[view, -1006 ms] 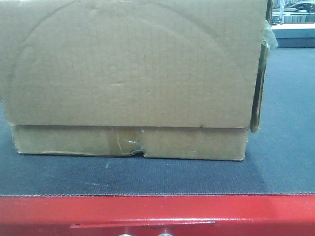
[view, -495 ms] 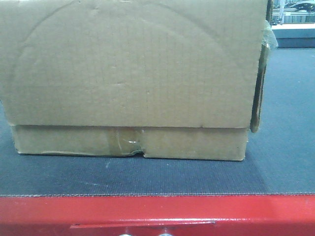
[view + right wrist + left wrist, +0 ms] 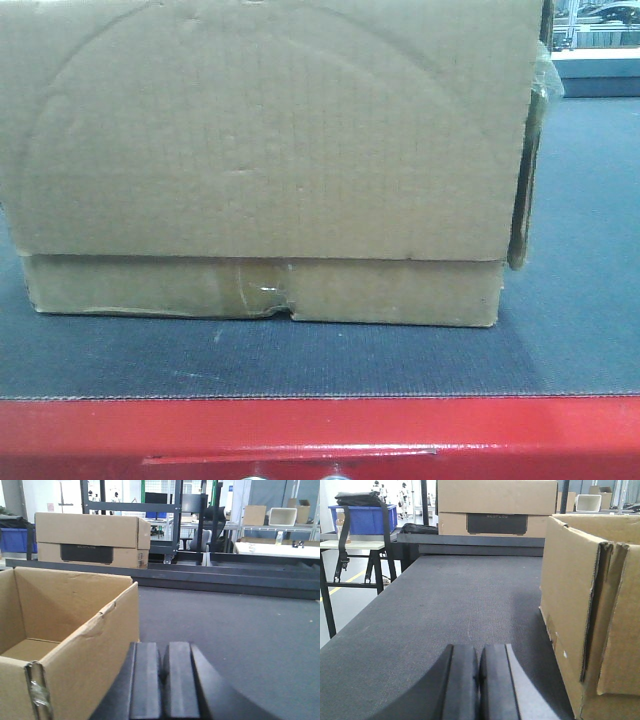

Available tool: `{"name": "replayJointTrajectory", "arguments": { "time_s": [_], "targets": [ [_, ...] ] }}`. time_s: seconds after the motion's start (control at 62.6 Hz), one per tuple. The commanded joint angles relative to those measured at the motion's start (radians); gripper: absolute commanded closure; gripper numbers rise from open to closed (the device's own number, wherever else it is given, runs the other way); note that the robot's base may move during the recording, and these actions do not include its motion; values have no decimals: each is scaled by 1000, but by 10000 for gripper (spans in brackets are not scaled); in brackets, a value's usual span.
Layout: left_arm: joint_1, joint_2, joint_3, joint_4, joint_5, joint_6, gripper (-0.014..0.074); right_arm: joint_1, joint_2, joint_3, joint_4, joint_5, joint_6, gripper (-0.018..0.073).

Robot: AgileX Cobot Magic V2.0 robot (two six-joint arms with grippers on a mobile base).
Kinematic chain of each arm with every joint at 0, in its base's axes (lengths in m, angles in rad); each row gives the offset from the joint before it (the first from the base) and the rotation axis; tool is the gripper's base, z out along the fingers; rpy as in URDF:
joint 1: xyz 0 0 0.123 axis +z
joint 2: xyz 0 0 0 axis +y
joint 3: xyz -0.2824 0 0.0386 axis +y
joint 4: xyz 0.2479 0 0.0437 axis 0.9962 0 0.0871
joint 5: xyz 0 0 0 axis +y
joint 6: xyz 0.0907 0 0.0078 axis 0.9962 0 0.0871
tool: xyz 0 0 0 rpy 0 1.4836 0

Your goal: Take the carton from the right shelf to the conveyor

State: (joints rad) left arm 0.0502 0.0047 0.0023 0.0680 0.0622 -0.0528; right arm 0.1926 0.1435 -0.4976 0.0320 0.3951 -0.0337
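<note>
Now the carton (image 3: pixel 260 160) sits on the conveyor (image 3: pixel 580 300) between the two arms, right of the left gripper (image 3: pixel 479 680) and left of the right gripper (image 3: pixel 162 685), both pinched together holding nothing.

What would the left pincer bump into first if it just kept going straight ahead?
Probably nothing soon. The left pincer, shut, points along the bare conveyor, with the carton off to its right side. Far ahead sits a second cardboard box with a dark label, though depth is hard to judge.
</note>
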Motion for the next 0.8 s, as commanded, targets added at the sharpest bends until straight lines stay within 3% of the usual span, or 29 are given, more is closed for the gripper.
{"name": "replayJointTrajectory", "arguments": {
  "time_s": [0.0,0.287,0.543,0.607,0.783],
  "targets": [
    [2,-5,-2,-6,-26,5,592,-15,-5,5,-41,-29,-3,616],
    [2,-5,-2,-6,-26,5,592,-198,-52,225,10,-175,-3,616],
    [2,-5,-2,-6,-26,5,592,-207,-144,491,35,-342,-3,616],
    [2,-5,-2,-6,-26,5,592,-207,-144,498,38,-386,-3,616],
    [2,-5,-2,-6,-26,5,592,-207,-144,498,40,-350,-3,616]
  ]
}}
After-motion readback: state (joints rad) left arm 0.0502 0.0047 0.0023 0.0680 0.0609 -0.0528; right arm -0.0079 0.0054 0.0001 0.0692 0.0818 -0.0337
